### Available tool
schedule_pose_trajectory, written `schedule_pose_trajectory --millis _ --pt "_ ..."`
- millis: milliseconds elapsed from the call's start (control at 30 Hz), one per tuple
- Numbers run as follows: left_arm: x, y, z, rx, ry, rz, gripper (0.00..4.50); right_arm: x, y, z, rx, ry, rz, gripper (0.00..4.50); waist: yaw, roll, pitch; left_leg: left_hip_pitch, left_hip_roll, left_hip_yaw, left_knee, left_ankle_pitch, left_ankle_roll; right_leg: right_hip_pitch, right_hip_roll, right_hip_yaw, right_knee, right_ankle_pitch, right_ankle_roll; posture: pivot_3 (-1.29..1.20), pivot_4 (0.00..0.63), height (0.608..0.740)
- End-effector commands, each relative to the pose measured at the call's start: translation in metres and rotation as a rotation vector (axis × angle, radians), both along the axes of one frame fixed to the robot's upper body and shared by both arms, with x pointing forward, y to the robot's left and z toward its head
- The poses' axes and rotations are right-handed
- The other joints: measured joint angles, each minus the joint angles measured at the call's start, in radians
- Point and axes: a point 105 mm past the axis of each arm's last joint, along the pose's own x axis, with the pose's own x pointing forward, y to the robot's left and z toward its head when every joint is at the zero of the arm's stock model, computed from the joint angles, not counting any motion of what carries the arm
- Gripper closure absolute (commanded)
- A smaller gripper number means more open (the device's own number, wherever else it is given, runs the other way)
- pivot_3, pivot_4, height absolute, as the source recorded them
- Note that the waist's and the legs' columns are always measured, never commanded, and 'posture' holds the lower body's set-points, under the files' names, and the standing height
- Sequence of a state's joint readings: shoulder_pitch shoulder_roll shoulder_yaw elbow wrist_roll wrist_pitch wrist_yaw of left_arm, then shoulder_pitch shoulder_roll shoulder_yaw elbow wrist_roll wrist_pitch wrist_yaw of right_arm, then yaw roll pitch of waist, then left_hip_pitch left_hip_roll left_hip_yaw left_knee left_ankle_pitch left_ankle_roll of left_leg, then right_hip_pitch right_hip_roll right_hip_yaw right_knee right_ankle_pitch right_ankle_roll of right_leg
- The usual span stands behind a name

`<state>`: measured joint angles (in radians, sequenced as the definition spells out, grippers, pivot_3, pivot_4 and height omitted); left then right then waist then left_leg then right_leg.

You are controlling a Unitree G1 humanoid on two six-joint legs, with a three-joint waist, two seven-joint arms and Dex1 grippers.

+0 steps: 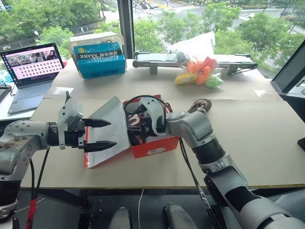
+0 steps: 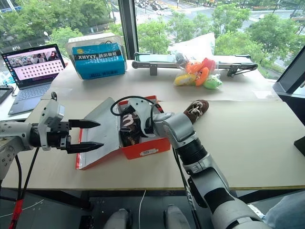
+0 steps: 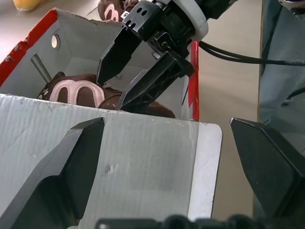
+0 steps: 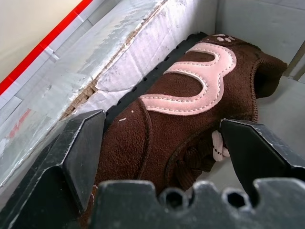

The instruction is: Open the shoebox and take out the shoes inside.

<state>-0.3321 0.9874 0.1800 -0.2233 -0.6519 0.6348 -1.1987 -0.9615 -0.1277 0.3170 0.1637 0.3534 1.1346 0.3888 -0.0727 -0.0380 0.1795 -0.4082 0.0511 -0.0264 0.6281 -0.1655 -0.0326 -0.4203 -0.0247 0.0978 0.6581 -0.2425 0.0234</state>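
The red shoebox (image 2: 143, 149) sits open on the table, its lid (image 2: 102, 121) folded out to the left with the grey-white inside up. My right gripper (image 4: 162, 138) reaches down into the box, open, one finger on each side of a dark brown shoe (image 4: 181, 95) with a pink mark; I cannot tell if the pads touch it. A second brown shoe (image 2: 196, 109) lies on the table just right of the box. My left gripper (image 1: 112, 133) hovers open over the lid's left part, holding nothing. The left wrist view shows the right gripper (image 3: 112, 93) above the shoe (image 3: 76, 93).
At the back stand a blue box (image 1: 100, 59), an open laptop (image 1: 33, 71) at far left, a long grey device (image 1: 157, 58) and orange and green plush toys (image 1: 200, 71). Bare tabletop (image 1: 257, 143) spreads right of the box to the front edge.
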Motion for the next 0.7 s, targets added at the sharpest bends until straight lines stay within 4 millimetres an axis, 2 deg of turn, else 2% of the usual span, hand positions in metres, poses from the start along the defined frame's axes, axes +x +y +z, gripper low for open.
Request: schedule_pose_trajectory --millis 33,67,467,500,700 --pt "-0.001 -0.001 0.012 0.002 -0.049 -0.010 0.00 0.003 -0.024 -0.050 -0.150 0.114 -0.089 0.41 0.001 0.000 -0.003 0.001 0.000 0.000 0.000 0.000 0.000 0.000 0.000 0.000 0.000 0.000 0.000 0.00 0.150 0.736" --pt "0.000 -0.001 0.012 0.003 -0.049 -0.009 0.00 0.003 -0.024 -0.051 -0.150 0.117 -0.090 0.59 0.001 -0.001 -0.005 0.001 0.000 0.000 0.000 0.000 0.000 0.000 0.000 0.000 0.000 0.000 0.000 0.00 0.150 0.736" --pt "0.001 -0.001 0.013 0.003 -0.054 -0.010 0.00 0.004 -0.031 -0.054 -0.135 0.146 -0.106 4.36 0.002 0.000 -0.017 0.005 0.000 0.000 -0.001 0.000 0.000 0.000 0.000 0.000 -0.001 0.000 -0.002 0.00 0.150 0.736" --pt "0.001 -0.001 0.013 0.003 -0.053 -0.010 0.00 0.004 -0.031 -0.054 -0.135 0.148 -0.107 4.48 0.002 -0.001 -0.017 0.005 0.000 0.000 -0.001 0.000 0.000 0.000 -0.001 0.000 -0.002 -0.001 -0.002 0.00 0.150 0.736" --pt "0.001 -0.001 0.014 0.004 -0.054 -0.014 0.00 0.009 -0.034 -0.049 -0.108 0.150 -0.142 4.48 -0.004 -0.003 -0.017 -0.004 0.001 0.001 -0.003 0.000 0.000 -0.005 0.000 0.001 -0.002 0.000 -0.001 0.00 0.150 0.736"
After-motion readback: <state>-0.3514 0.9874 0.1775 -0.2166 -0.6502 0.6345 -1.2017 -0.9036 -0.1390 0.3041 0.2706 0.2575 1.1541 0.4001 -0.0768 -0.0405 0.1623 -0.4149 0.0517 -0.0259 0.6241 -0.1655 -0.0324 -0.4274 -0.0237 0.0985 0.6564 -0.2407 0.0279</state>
